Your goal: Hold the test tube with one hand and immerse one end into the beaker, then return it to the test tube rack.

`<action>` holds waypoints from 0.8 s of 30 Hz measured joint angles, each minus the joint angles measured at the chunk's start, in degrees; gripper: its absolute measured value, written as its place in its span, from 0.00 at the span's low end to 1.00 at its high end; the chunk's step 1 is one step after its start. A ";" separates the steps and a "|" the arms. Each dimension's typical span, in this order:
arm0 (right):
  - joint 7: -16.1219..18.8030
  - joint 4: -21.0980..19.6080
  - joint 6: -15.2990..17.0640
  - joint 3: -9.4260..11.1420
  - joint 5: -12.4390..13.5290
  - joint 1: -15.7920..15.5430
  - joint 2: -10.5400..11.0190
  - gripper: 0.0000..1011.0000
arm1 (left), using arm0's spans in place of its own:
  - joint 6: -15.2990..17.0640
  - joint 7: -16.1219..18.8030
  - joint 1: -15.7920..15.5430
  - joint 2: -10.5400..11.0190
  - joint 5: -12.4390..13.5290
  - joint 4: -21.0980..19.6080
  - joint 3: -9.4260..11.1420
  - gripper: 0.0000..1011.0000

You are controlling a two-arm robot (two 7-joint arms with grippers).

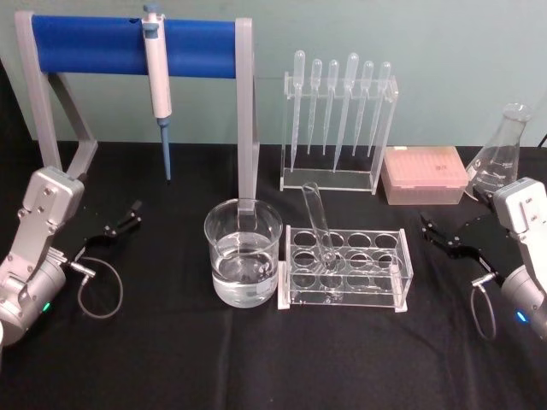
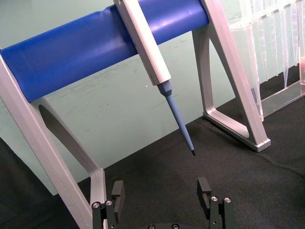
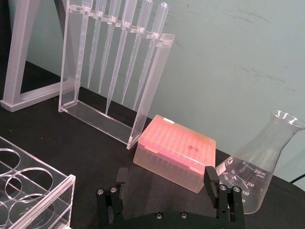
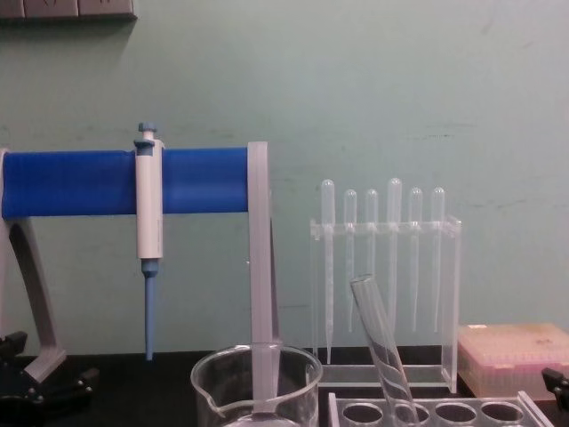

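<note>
Both my pincers are wide open and empty: left gripper (image 1: 120, 220) parked at the left side of the table, right gripper (image 1: 440, 235) off the right end of the test tube rack (image 1: 376, 295). Nothing is picked yet.

The test tube (image 1: 318, 224) sits in one of the rack's left-hand holes, leaning with its open top up and back on the beaker (image 1: 215, 260) side. The beaker is just beside the rack's left end and part full.

Risks as I see them:
- the tube is tilted, so a square approach would pinch it off-axis; smooth glass, so it could slip or twist in my fingers
- pulling along the wrong line levers the tube against the hole – the light clear rack could lift or skid
- the rack sits so near the beaker that a wide-open jaw may clip the rim on the way in
- on the return, missing the hole means glass hitting acrylic – go slow there
</note>
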 joint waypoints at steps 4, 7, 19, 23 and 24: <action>0.00 0.00 0.00 0.00 0.00 0.00 0.00 0.99 | 0.00 0.00 0.00 0.00 0.00 0.00 0.00 0.99; 0.00 0.00 0.00 0.00 0.00 0.00 0.00 0.99 | 0.00 0.00 0.00 0.00 0.00 0.00 0.00 0.99; 0.00 0.00 0.00 0.00 0.00 0.00 0.00 0.99 | 0.00 0.00 0.00 0.00 0.00 0.00 0.00 0.99; 0.00 0.00 0.00 0.00 0.00 0.00 0.00 0.99 | 0.00 0.00 0.00 0.00 0.00 0.00 0.00 0.99; 0.00 0.00 0.00 0.00 0.00 0.00 0.00 0.99 | 0.00 0.00 0.00 0.00 0.00 0.00 0.00 0.99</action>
